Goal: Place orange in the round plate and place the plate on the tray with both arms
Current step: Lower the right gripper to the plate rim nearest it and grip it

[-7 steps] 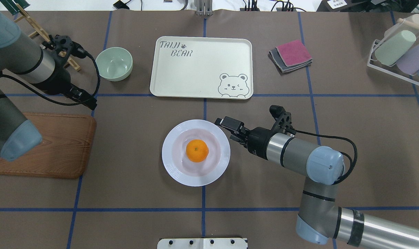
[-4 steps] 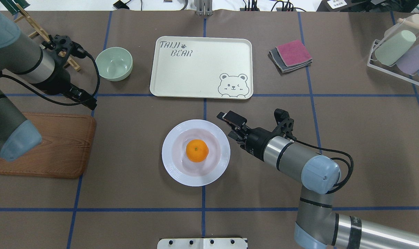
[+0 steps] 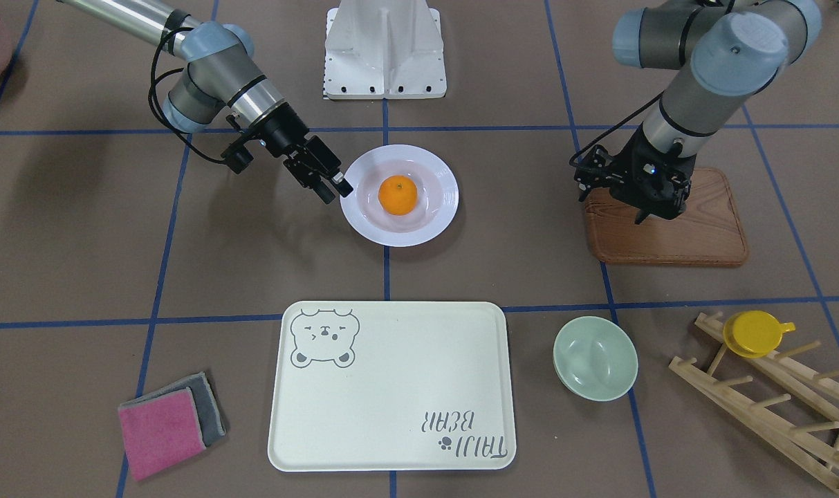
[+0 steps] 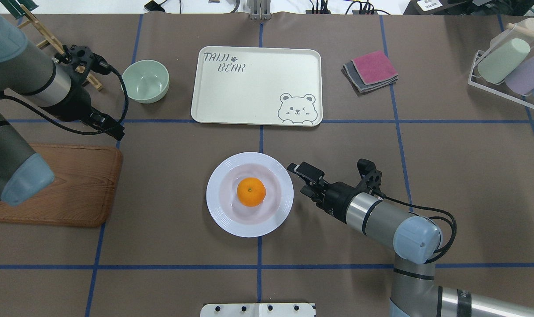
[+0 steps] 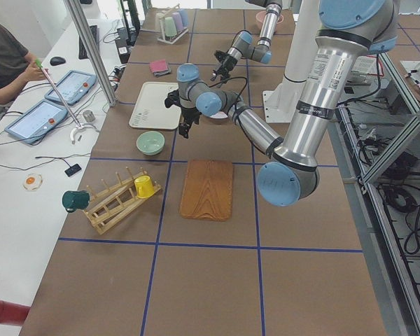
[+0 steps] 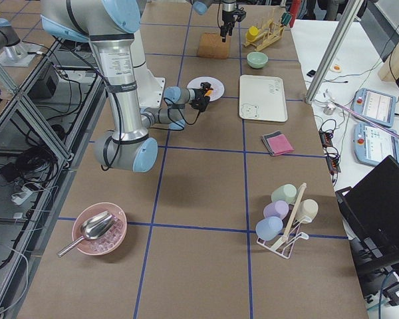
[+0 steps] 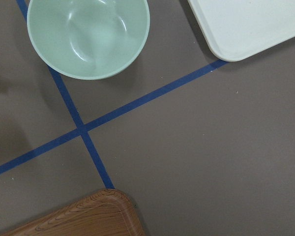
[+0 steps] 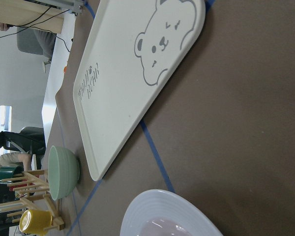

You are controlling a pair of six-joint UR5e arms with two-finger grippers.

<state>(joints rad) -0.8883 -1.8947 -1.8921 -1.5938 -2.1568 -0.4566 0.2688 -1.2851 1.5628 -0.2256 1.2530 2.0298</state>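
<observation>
having drawn back toward the robot, right pincer (image 4: 299, 179) gapes seemingly just beside round plate (image 4: 222, 220).

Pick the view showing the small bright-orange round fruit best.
Overhead exterior: the small bright-orange fruit lies unobstructed, dimple visible, in the white round plate. Front-facing shows it clearly too; exterior right only a tiny speck; exterior left and both wrist views show none.
</observation>
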